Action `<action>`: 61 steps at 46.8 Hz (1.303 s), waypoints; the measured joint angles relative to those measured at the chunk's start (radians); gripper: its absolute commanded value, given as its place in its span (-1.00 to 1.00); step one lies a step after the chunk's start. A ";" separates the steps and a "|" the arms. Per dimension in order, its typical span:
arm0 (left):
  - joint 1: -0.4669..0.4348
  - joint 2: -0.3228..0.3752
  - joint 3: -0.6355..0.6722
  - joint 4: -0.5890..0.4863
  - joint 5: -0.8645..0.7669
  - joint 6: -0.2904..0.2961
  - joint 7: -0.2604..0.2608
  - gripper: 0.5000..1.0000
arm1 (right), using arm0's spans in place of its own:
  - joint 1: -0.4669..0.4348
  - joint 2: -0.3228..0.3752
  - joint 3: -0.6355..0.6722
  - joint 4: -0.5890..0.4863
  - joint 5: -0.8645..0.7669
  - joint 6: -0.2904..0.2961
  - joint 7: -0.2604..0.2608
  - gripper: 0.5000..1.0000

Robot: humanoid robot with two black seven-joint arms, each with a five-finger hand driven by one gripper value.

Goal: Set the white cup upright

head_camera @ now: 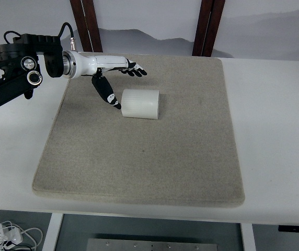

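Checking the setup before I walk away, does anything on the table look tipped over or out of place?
Yes. The white cup lies on its side near the middle of the grey mat instead of standing. The left hand is open right beside it, thumb near its left end, not gripping. Nothing looks spilled or damaged.

no readable text, labels, or signs
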 measured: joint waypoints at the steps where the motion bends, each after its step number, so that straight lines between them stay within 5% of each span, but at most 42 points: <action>1: -0.002 -0.001 0.000 0.001 0.000 0.000 0.004 0.92 | 0.000 0.000 0.000 0.000 0.000 0.000 0.000 0.81; 40: -0.011 -0.201 0.042 0.155 0.152 0.002 0.018 0.90 | 0.000 0.000 0.000 0.000 0.000 0.000 0.000 0.81; 61: -0.010 -0.249 0.044 0.213 0.201 0.002 0.018 0.79 | 0.000 0.000 0.000 0.000 0.000 0.000 0.000 0.81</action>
